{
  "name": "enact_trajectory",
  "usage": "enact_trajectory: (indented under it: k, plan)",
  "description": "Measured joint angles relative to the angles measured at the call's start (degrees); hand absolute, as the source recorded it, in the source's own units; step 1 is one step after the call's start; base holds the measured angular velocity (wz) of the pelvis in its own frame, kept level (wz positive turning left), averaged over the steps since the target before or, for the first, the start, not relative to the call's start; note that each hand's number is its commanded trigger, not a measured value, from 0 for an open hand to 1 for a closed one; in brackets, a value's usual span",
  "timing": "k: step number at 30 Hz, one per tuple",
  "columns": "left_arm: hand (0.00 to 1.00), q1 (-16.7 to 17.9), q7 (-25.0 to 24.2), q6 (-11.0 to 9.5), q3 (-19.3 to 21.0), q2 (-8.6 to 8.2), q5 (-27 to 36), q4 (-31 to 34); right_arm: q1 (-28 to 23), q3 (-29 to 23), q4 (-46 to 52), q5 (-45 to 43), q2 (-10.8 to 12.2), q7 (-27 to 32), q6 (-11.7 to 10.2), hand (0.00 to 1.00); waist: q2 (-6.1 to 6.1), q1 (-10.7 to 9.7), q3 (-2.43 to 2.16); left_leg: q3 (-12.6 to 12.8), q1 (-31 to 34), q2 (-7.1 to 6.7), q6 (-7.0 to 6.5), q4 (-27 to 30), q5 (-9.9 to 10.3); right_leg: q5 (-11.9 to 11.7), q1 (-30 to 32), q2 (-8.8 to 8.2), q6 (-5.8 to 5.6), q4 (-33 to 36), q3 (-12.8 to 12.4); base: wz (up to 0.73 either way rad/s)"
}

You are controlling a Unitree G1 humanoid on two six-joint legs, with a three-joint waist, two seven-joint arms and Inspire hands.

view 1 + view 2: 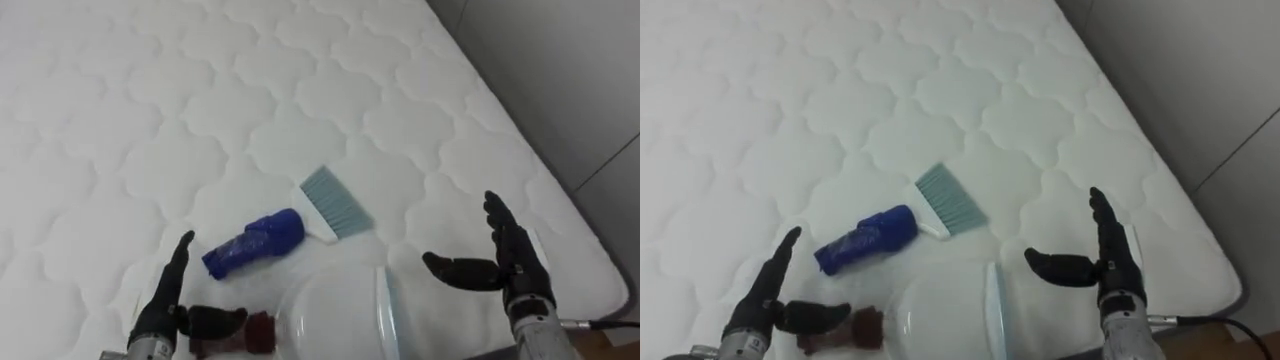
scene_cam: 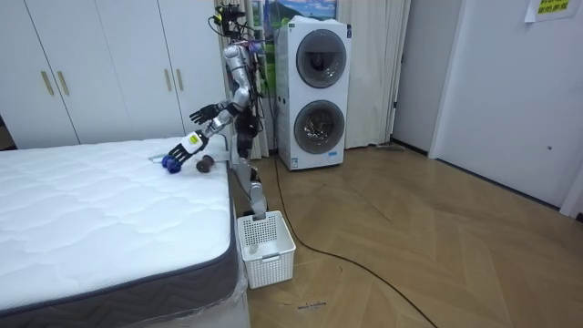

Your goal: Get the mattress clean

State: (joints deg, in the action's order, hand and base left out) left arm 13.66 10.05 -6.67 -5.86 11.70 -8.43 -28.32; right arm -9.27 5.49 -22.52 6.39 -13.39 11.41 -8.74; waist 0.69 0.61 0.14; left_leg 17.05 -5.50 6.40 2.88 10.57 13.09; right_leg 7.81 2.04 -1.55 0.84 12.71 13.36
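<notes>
Left eye view: L hand (image 1: 163, 303) & R hand (image 1: 512, 258) fingers spread flanking brush (image 1: 331, 204), mattress (image 1: 300, 80) edge close R.

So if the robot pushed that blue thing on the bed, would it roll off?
The blue thing looks creased, so it is probably light and would squash somewhat. It lies on its side, roughly tube-shaped, so a push might roll it, though the soft quilted mattress should slow it. The brush head joined to it would move too.
</notes>
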Motion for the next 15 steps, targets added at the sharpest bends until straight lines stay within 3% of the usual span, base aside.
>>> enact_trajectory:
  k: [9, 11, 15]
  plan:
    - [0.0, 3.3, 0.2, 0.0, 3.9, -0.05, 9.2, -15.1, -1.3, -0.1, -14.5, 0.3, 0.7, -1.5, 0.0, 0.0, 0.12, 0.1, -0.12, -0.4, -1.0, -0.17, 0.0, -0.9, 0.0, -0.5, -1.9, 0.08, -0.54, -2.2, 0.8, 0.04]
    - [0.0, 3.8, 0.3, -2.0, 5.8, -0.91, 10.2, -17.7, -1.4, -0.4, -19.1, 0.1, 1.5, -2.0, 0.5, 0.0, -0.06, 0.8, -0.18, -0.5, -1.0, -0.18, 0.0, -1.1, 0.0, -0.5, -2.1, 0.06, -0.57, -2.2, 1.0, 0.02]
    - [0.0, 3.5, 0.3, -4.0, 8.6, -2.11, 11.2, -21.0, -1.5, -1.6, -26.0, 0.0, 2.3, -2.9, 0.8, 0.0, -0.27, 1.2, -0.38, -0.5, -2.2, -0.2, 0.0, -1.5, 0.0, -0.5, -3.5, 0.32, -0.67, -3.1, 0.9, 0.0]
